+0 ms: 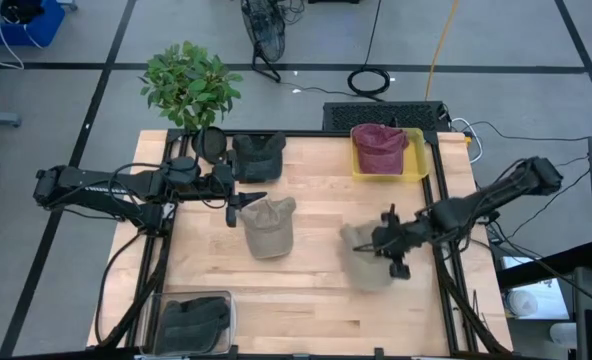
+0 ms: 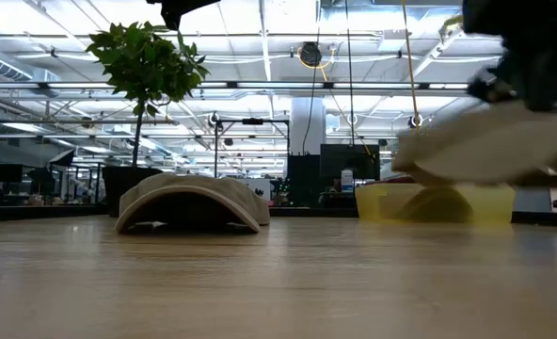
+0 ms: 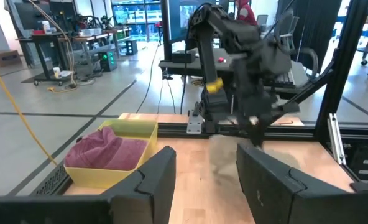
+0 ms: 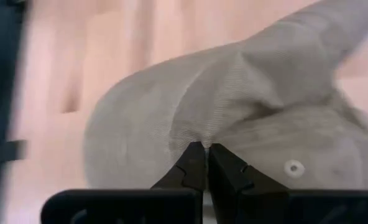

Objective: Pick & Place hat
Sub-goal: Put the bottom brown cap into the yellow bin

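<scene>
Hat (image 4: 234, 118) pinched in right gripper (image 1: 388, 243), held just off the table (image 1: 316, 300), short of the yellow bin (image 1: 416, 165).
Jaws clamped on a fold of crown fabric, so the cap hangs limp under the fingers; grip looks thin, may slip. Bin already holds a maroon hat (image 1: 378, 147), so room inside is tight; clear wood lies between hat and bin rim. Left gripper (image 1: 238, 207) waits with jaws apart, holding nothing, beside a second tan hat (image 1: 268, 226), well away from the bin.

Hat (image 1: 368, 262) right of cap (image 1: 268, 226); bin (image 1: 416, 165) behind.
</scene>
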